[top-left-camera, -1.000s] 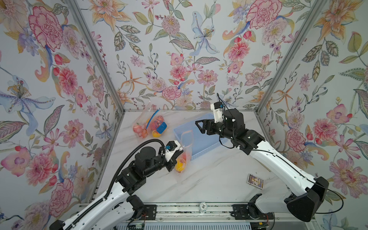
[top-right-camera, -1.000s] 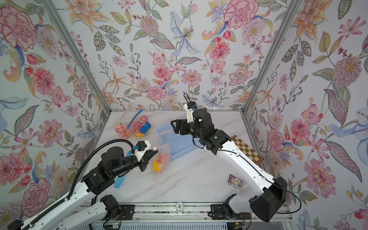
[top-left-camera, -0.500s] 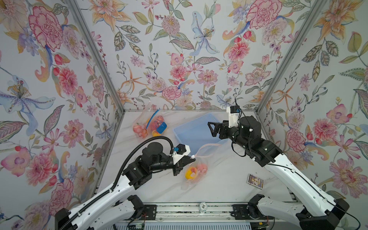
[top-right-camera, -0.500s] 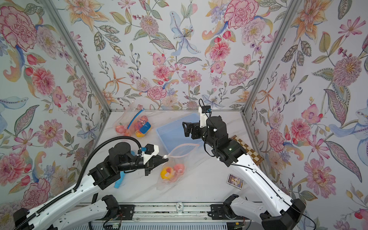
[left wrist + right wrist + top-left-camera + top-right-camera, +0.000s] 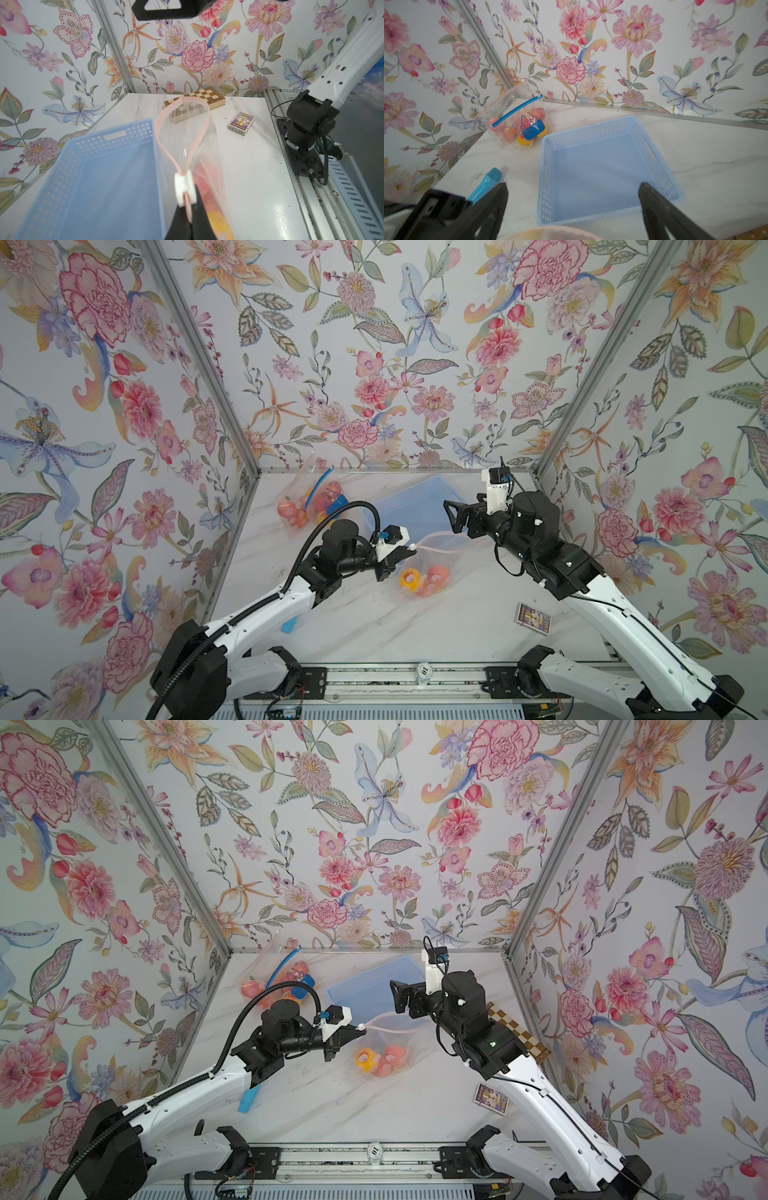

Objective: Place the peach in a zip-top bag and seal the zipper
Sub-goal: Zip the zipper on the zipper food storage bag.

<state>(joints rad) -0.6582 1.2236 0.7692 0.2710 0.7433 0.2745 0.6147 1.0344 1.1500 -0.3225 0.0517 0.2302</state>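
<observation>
— Left hand (image 5: 409,549): I pinch the bag's (image 5: 428,562) zipper (image 5: 442,536) tight beside the slider (image 5: 185,190); the peach (image 5: 437,574) hangs inside, above the tabletop (image 5: 374,626).
— Right hand (image 5: 455,516)?
— Wide open, empty. The zipper runs from my left toward it, so it's nearer the unsealed end.

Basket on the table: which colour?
The basket is light blue, clearest in the right wrist view.

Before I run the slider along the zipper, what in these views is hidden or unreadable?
Contents of the zip-top bag: left wrist view, smeared behind plastic and the left gripper; in top views, small, but yellow and pink items can be told apart.
Blue pen: both top views, mostly under the left arm.
Chessboard: a top view, partly behind the right arm.
Card box: print too small.
</observation>
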